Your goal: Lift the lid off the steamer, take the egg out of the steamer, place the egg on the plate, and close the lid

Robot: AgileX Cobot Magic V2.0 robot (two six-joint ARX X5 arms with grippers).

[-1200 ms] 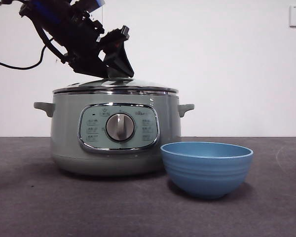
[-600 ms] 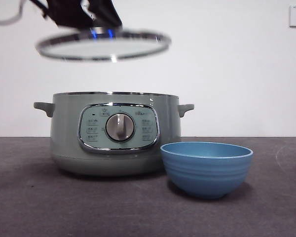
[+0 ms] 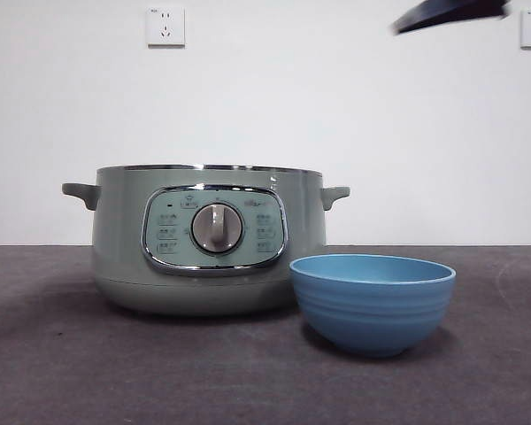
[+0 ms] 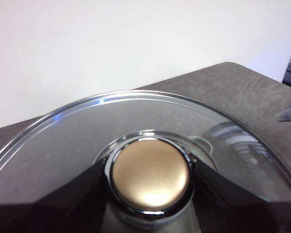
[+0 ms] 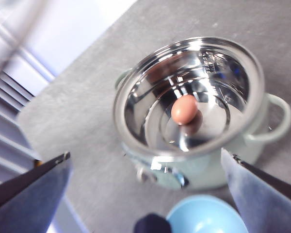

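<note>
The left gripper (image 4: 148, 194) clamps the knob (image 4: 150, 173) of the glass lid (image 4: 87, 131), held up in the air. The steamer (image 3: 208, 239) stands open on the grey table (image 3: 71, 372), with the brown egg (image 5: 184, 109) at the middle of its steel pan. The blue plate (image 3: 372, 301) sits just beside the steamer, at its 4 o'clock in the front view. The right gripper (image 5: 145, 194) hangs high to the right of the steamer, jaws spread wide

Steamer (image 5: 194, 97) mouth uncovered; egg (image 5: 184, 109) reachable from above.
</note>
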